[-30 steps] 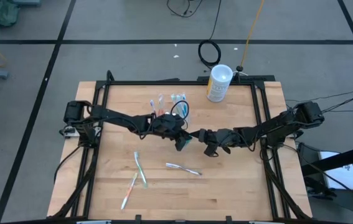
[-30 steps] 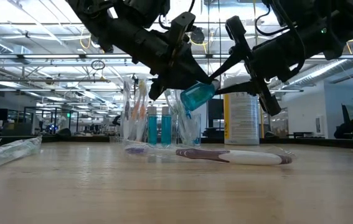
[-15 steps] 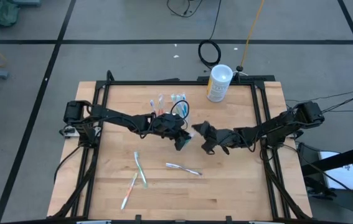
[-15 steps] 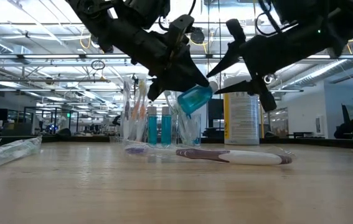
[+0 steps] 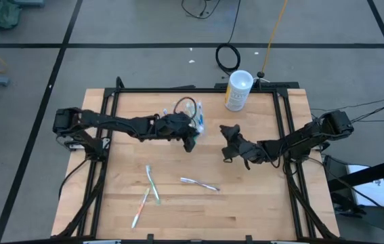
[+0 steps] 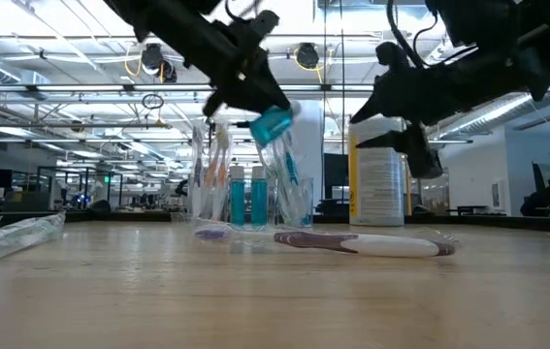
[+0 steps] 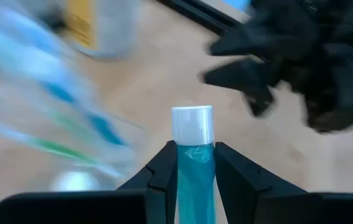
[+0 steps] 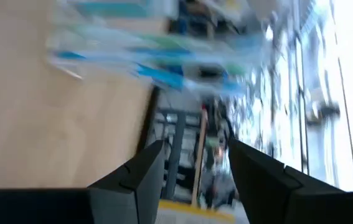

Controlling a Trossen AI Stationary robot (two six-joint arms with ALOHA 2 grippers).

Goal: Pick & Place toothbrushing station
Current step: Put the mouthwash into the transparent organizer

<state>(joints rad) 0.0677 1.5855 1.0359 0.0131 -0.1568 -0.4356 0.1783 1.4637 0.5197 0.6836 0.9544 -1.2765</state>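
My left gripper (image 5: 192, 140) is shut on a small teal toothpaste tube (image 6: 273, 124) with a white cap (image 7: 193, 123). It holds the tube in the air just near-side of the clear holder (image 5: 186, 108). Toothbrushes and more teal tubes (image 6: 258, 196) stand upright at the holder (image 6: 290, 199). My right gripper (image 5: 228, 139) hangs open to the right of the tube, apart from it, with nothing between its fingers (image 8: 140, 168). Three toothbrushes (image 5: 151, 183) lie flat on the near part of the table. My left gripper pinches the tube's teal body (image 7: 195, 163) between its two fingers (image 7: 164, 175), just behind the cap. The tube lies along the fingers, its capped end sticking out past the fingertips. The fingers slant downward from the table's left. The tube is tilted and lifted clear of the table.
A tall white canister (image 5: 238, 89) with a yellowish label stands at the far edge, right of the holder. One toothbrush (image 5: 200, 183) lies near the table's middle, two others (image 5: 141, 203) toward the near left. A clear wrapped thing (image 6: 13, 236) lies at the left in the low view.
My left gripper has risen and gone toward the far left, up to the holder, with the teal tube still in its fingers. My right gripper has come away from the tube's capped end, drawn back a little to the right and rolled its wrist.
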